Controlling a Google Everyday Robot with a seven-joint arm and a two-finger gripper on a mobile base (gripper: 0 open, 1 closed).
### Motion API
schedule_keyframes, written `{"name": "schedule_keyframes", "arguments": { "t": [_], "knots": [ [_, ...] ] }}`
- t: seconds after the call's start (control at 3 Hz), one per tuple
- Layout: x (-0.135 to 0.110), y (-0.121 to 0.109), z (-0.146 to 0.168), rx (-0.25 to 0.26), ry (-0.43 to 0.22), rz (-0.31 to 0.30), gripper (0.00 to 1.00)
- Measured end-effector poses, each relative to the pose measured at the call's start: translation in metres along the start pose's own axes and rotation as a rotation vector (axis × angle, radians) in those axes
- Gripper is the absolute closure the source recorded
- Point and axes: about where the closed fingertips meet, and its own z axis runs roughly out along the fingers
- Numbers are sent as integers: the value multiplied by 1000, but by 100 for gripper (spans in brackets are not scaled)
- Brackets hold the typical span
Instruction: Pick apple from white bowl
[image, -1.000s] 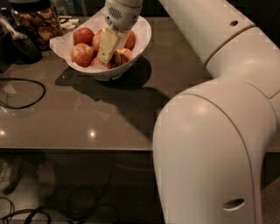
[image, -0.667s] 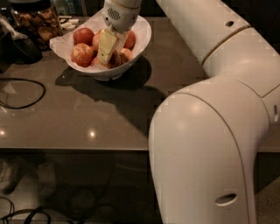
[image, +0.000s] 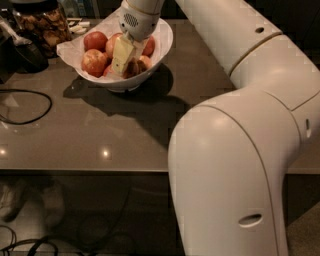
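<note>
The white bowl (image: 159, 47), lined with white paper, stands at the back left of the dark table and holds several apples. My gripper (image: 126, 64) reaches down from above into the middle of the bowl, among the apples. A yellow-orange apple (image: 144, 61) with a brownish patch lies right against it at the bowl's front. Red apples lie to the left (image: 94, 62), at the back left (image: 95, 40) and at the back right (image: 149, 46). The gripper hides part of the fruit below it.
A glass jar of brown snacks (image: 44, 26) stands behind the bowl at the left. A dark object (image: 22, 55) and a black cable loop (image: 25, 107) lie on the table's left side. My big white arm (image: 235, 150) fills the right half of the view.
The gripper has stayed in the bowl and sunk slightly among the apples. The arm's elbow has swung a little to the left.
</note>
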Motion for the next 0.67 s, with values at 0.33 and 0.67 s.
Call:
{"name": "schedule_keyframes", "arguments": {
  "t": [0.33,0.67],
  "knots": [
    [0,0,0,-1,0,0,62],
    [0,0,0,-1,0,0,84]
  ]
}}
